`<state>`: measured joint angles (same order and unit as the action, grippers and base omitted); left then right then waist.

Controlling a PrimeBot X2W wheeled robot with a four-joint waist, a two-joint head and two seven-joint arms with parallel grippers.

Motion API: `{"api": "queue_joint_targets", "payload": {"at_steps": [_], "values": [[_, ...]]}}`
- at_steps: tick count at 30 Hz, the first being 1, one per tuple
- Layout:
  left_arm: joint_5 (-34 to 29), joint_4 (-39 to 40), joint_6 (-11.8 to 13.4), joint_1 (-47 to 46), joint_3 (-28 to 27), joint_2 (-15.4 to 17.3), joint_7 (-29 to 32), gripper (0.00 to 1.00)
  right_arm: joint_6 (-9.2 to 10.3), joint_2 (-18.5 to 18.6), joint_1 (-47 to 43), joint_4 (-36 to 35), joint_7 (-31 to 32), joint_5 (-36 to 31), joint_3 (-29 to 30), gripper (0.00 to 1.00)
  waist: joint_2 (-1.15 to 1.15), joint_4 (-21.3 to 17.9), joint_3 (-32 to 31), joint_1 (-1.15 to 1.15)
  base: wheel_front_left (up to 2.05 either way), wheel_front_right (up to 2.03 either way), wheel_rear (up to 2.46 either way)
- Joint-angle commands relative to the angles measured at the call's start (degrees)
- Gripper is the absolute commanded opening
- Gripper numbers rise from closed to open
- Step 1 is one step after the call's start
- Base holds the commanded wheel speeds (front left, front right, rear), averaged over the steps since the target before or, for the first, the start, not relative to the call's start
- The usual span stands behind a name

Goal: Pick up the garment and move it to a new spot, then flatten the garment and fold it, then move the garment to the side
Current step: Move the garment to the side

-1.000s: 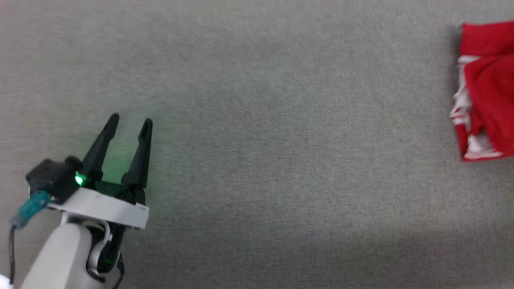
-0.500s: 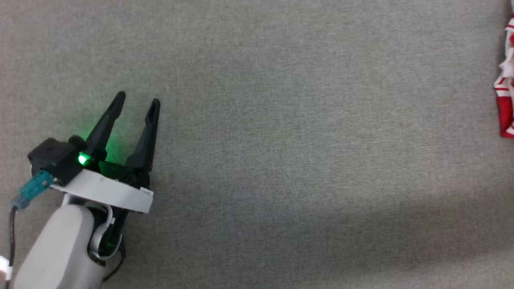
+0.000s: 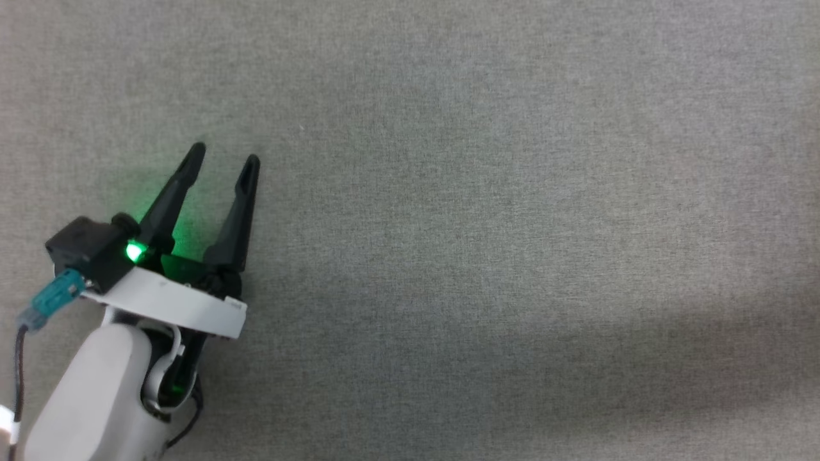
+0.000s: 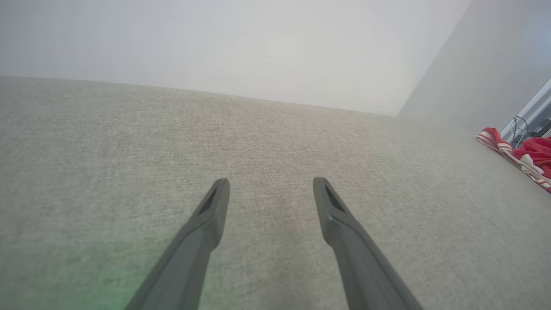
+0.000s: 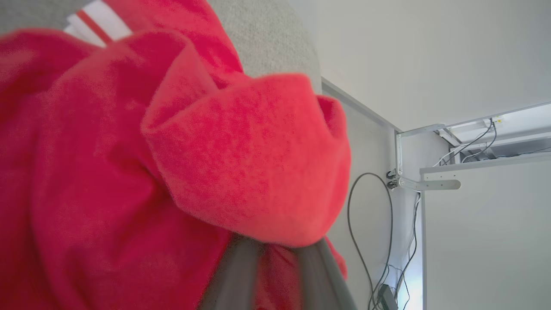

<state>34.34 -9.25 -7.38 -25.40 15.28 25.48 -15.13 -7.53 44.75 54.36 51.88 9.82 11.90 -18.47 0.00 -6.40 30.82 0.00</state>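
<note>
Red garment (image 5: 129, 150) is bunched up right over your right gripper (image 5: 275, 254), well off to the right of your left one.

In the right wrist view a fat fold of red cloth drapes over the two dark fingers (image 5: 234, 275) and hides their tips. They sit close together with fabric between them, so it looks like a pinch on the cloth. A bit of red-and-white striped trim pokes out at the top, and cables (image 5: 370, 224) hang down the wall behind. Your left gripper (image 3: 223, 154) hovers over the grey fabric surface (image 3: 512, 192), jaws spread, holding nothing, green light (image 3: 133, 251) glowing at its base.
</note>
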Motion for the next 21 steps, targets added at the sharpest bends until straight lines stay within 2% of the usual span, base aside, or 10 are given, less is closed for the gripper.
{"api": "queue_joint_targets", "payload": {"at_steps": [1, 2, 3, 7, 11, 21], "values": [[0.4, -0.4, -0.1, 1.1, -0.3, 0.0, 0.1, 1.00, 0.10, -0.5, 1.2, 0.9, -1.0, -1.4, 0.7, 0.47, 0.00, -0.1, -0.8, 0.00, 0.00, 0.00, 0.00], [0.4, -0.5, -0.1, 1.5, -0.6, 0.1, 0.1, 1.00, 0.10, -0.9, 1.6, 1.6, -1.3, -1.8, 1.0, 0.71, 0.00, -0.2, -1.3, 0.00, 0.00, 0.00, 0.00], [0.5, -0.6, -0.1, 1.8, -1.0, 0.3, 0.1, 1.00, 0.10, -1.2, 2.2, 2.1, -1.6, -2.0, 1.4, 1.00, 0.00, -0.4, -1.8, 0.00, 0.00, 0.00, 0.00], [1.0, -0.8, -0.1, 3.8, -2.3, 0.8, 0.1, 1.00, 0.10, -2.7, 3.7, 3.4, -3.0, -3.4, 2.0, 1.00, 0.00, -1.0, -4.6, 0.00, 0.00, 0.00, 0.00], [1.5, -0.7, -0.1, 6.2, -3.5, 1.0, 0.1, 1.00, 0.11, -4.2, 4.1, 3.6, -5.7, -1.9, 2.3, 1.00, 0.00, -1.1, -8.1, 0.00, 0.00, 0.00, 0.00], [2.5, -1.9, -0.1, 13.0, -5.7, -0.3, 0.1, 1.00, 0.10, -10.2, -4.3, 1.1, -14.5, 3.9, 2.2, 1.00, 0.00, 2.5, -17.9, 0.00, 0.00, 0.00, 0.00]]}}
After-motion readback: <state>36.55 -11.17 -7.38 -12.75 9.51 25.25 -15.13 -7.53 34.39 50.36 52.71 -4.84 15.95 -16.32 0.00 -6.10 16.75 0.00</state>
